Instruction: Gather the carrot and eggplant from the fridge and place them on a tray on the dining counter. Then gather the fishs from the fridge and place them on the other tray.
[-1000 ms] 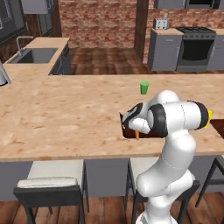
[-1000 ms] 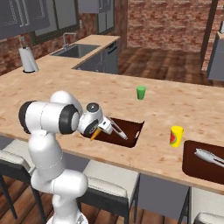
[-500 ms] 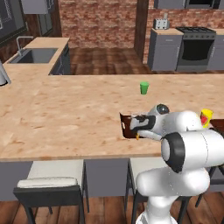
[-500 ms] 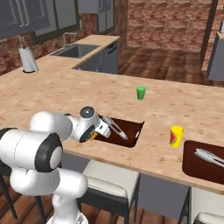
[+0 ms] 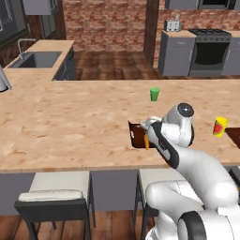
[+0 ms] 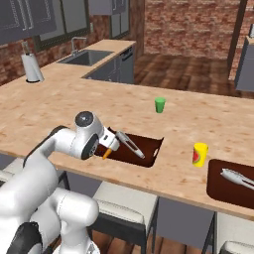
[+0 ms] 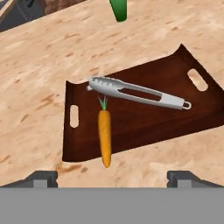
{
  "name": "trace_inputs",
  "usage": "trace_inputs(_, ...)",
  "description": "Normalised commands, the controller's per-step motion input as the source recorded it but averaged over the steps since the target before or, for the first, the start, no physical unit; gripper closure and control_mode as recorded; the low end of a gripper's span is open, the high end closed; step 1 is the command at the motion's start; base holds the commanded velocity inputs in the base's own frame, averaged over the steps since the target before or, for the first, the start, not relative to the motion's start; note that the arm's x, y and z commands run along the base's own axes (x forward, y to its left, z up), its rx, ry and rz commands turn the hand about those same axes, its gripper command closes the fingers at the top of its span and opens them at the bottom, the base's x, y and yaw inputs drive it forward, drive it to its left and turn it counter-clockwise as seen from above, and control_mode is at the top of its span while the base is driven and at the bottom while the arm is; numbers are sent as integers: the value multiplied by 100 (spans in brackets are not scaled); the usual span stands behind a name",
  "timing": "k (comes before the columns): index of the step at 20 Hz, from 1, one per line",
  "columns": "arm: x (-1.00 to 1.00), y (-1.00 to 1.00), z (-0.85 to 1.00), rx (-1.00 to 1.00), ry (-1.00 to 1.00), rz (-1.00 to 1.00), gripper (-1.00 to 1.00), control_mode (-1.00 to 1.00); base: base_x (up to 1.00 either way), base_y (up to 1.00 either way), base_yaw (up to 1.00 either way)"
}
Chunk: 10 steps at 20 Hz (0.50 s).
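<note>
On the dining counter (image 5: 70, 122) a dark brown tray (image 7: 153, 122) holds the orange carrot (image 7: 104, 138), whose tip pokes over the near rim. A long slim silvery piece (image 7: 135, 92) lies across the tray beyond the carrot's green top. My gripper (image 7: 112, 178) hangs just above the tray's near edge, open, with nothing between its fingertips (image 7: 43, 176). The right base view has the gripper (image 6: 112, 144) over the carrot (image 6: 106, 153) at the tray (image 6: 149, 149). The other tray (image 6: 230, 191) at the right carries a similar silvery piece (image 6: 237, 177). The eggplant and fridge are out of view.
A green cup (image 5: 154, 93) stands on the counter beyond the tray, and a yellow cup (image 6: 200, 155) sits between the two trays. Grey-seated stools (image 5: 51, 197) line the counter's near side. A sink (image 5: 37, 58) and a paper towel roll (image 6: 33, 69) are far left.
The arm's elbow has swung down and toward the cameras while the hand stayed over the tray's near end. The carrot lies still on the tray.
</note>
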Motion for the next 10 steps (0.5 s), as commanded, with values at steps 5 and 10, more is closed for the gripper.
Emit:
trace_inputs(5,-76,0,83,0,0,-1,-100,-100,0,0,0)
trace_inputs(10,-95,0,66,0,0,0,-100,-100,0,0,0)
